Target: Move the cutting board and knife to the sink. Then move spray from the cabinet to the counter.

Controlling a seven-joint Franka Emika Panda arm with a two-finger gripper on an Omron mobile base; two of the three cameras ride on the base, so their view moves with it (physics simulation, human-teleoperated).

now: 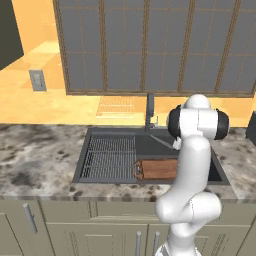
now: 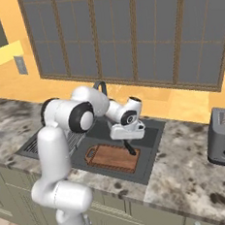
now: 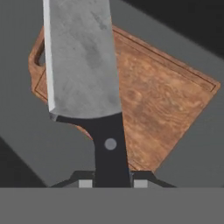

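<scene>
The two-finger gripper (image 3: 113, 183) is clamped on the black handle of the silver-bladed kitchen knife (image 3: 83, 61), above the reddish-brown wooden cutting board (image 2: 113, 157) lying in the dark grey recessed sink (image 1: 165, 142); the blade seems clear of the board.

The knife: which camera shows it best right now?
The hand view: the knife sits close up, its black handle clamped in the gripper, blade over the cutting board. In the right base view it is a small dark shape; in the left base view the arm hides most of it.
</scene>
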